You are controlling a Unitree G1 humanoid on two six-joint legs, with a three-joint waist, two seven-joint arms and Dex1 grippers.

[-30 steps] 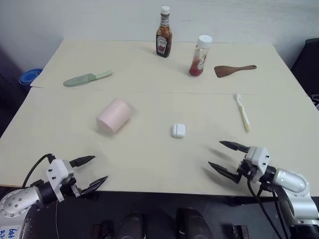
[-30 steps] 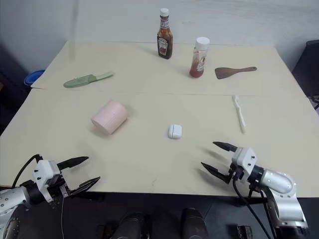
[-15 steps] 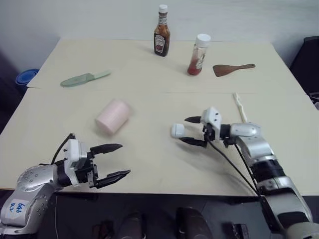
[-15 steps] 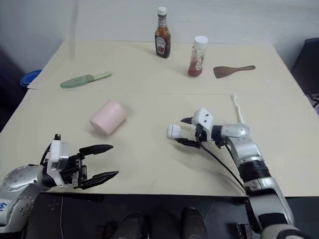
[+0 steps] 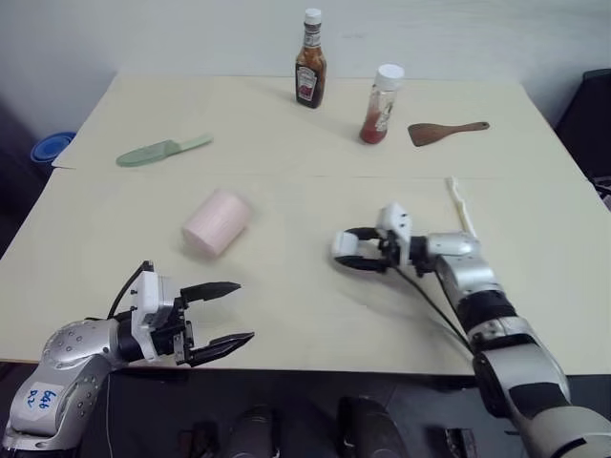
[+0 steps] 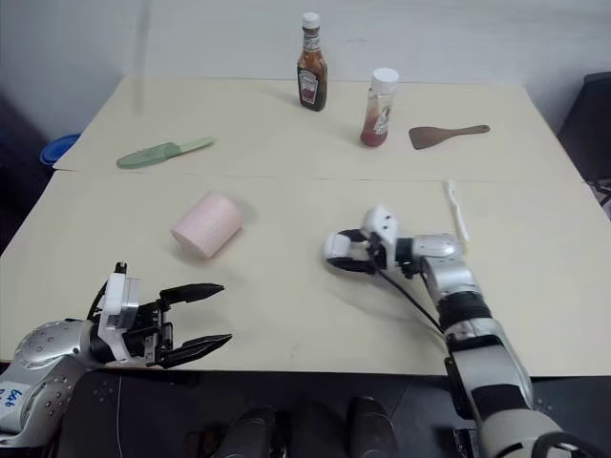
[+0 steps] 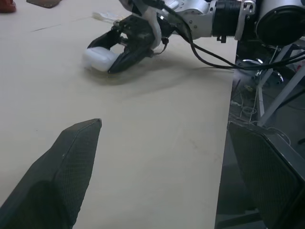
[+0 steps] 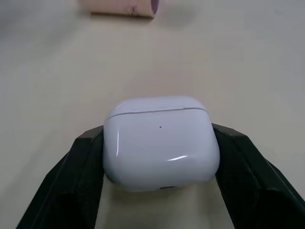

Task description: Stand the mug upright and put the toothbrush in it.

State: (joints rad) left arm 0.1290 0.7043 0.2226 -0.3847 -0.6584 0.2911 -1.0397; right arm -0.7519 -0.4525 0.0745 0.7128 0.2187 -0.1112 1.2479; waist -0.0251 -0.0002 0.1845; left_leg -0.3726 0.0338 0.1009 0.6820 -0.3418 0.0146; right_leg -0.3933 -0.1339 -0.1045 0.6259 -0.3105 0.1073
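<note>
The pale pink mug lies on its side at the table's left middle, its dark mouth just visible in the right wrist view. The cream toothbrush lies flat at the right, behind my right forearm. My right gripper points left at the table's centre, shut on a small white rounded case with a black finger pressed against each side. My left gripper hovers open and level over the front left edge, well short of the mug, with nothing between its fingers.
A pale green knife lies at the back left. A brown sauce bottle, a red sauce bottle and a wooden spatula stand along the back. A blue object sits beyond the table's left edge.
My right arm reached forward and left from the front edge to the white case, and its fingers closed around it. The left gripper shifted up and to the right, staying open.
</note>
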